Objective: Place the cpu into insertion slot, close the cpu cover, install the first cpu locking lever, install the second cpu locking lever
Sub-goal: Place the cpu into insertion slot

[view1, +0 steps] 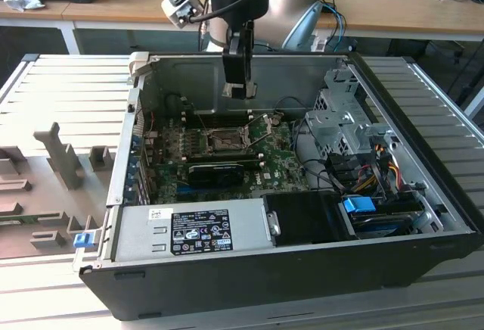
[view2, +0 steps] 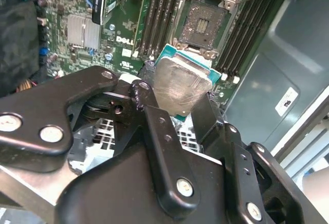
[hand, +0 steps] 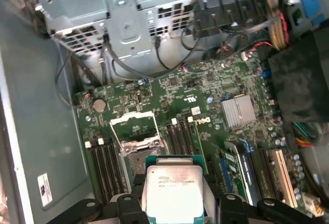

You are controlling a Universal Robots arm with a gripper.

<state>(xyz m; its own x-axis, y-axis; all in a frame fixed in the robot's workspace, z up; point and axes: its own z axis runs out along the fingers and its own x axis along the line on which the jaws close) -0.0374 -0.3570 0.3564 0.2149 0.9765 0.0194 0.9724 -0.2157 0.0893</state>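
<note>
Cpu (view2: 181, 82) is pinched at two opposite edges by the gripper (view2: 174, 96), jaws closed just to chip width. We note it hangs above the board, near the insertion slot (view2: 205, 23) but apart from it. The edge grip presumably keeps it level.

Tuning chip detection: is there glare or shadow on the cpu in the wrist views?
Second wrist view: the cpu face carries a pale, streaked sheen. First wrist view: it looks fairly evenly lit, with no hot spot or shadow across it.
</note>
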